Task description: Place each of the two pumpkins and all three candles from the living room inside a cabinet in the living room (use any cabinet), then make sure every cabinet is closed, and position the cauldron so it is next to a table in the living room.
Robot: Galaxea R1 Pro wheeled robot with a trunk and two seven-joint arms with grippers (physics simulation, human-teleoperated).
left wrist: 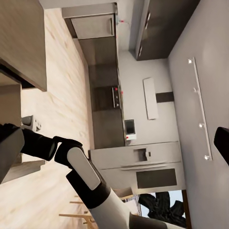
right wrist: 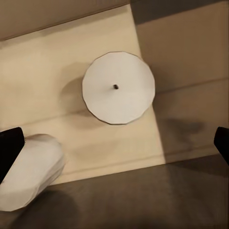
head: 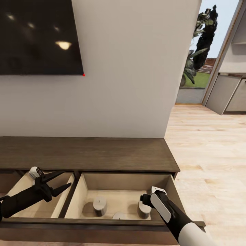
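Head view, lower frame: three candles (head: 99, 205) stand in the cabinet (head: 102, 155)'s open drawer (head: 126, 182); left gripper (head: 60, 182) jaws wide, empty. Right wrist view: right gripper (right wrist: 114, 148) jaws wide above a candle, apparently just set down.

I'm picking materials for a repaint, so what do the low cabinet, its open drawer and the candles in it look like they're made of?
The cabinet looks like dark brown wood with a matte finish; faint grain streaks run along its top. The open drawer is lined in pale beige, smooth board, possibly laminate. The candles look like off-white wax; one shows a flat matte top with a dark wick dot. Being a render, these are guesses.
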